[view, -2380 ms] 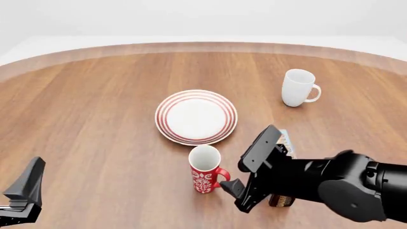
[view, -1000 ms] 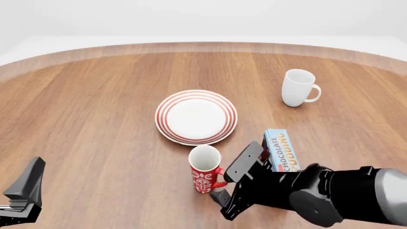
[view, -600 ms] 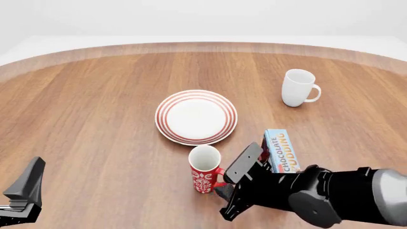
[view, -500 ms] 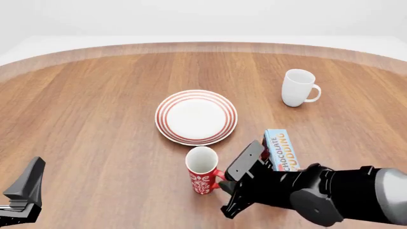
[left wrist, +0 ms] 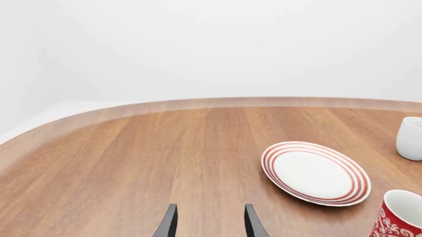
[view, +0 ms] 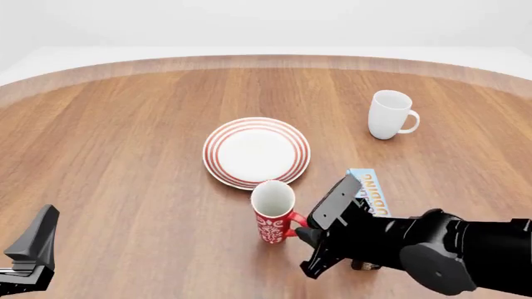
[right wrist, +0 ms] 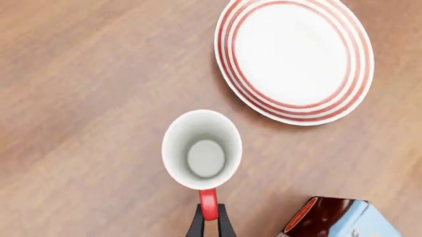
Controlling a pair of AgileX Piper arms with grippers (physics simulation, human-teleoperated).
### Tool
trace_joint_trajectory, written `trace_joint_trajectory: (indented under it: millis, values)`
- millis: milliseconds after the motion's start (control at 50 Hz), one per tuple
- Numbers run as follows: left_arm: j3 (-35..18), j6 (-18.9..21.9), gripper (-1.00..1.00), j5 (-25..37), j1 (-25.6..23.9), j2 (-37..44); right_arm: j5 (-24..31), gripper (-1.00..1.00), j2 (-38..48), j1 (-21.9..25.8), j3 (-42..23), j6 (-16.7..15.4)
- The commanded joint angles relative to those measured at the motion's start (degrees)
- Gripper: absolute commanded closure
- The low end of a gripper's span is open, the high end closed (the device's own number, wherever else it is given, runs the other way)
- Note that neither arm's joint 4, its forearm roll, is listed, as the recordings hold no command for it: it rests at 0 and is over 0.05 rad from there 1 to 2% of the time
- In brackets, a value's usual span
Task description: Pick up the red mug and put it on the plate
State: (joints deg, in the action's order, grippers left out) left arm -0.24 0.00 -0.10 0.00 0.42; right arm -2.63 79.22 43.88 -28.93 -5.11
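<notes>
The red mug (view: 273,213) with a white floral pattern stands upright just in front of the plate (view: 256,152), and seems a little above the table. My right gripper (view: 301,232) is shut on the mug's red handle (right wrist: 207,201). In the right wrist view the two fingers (right wrist: 196,226) pinch the handle, the mug's white inside (right wrist: 201,150) faces the camera, and the plate (right wrist: 293,61) lies beyond. My left gripper (view: 35,244) is open and empty at the near left. Its view shows the plate (left wrist: 315,173) and the mug (left wrist: 398,216) far off.
A plain white mug (view: 390,115) stands at the far right and shows in the left wrist view (left wrist: 410,138). A blue chocolate pudding box (view: 372,194) lies right of the red mug, partly under my right arm, and shows in the right wrist view (right wrist: 336,218). The table's curved edge (view: 266,61) runs along the back.
My right gripper closed in on the mug's handle and took hold of it. The mug then rose slightly and moved up toward the plate. The left arm has not moved.
</notes>
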Motion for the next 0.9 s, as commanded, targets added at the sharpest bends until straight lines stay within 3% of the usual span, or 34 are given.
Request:
trace_joint_trajectory:
  millis: [20, 420, 900]
  values:
    - [0.00, 0.00, -1.00, 0.00, 0.00, 0.00, 3.07, 1.00, -5.82, -1.02, 0.00, -0.58]
    - [0.00, 0.00, -1.00, 0.00, 0.00, 0.00, 8.72, 1.00, -10.40, -2.67, -4.94, -2.53]
    - [0.00, 0.00, -1.00, 0.00, 0.00, 0.00, 7.52, 1.00, -8.73, -6.74, -10.07, -5.49]
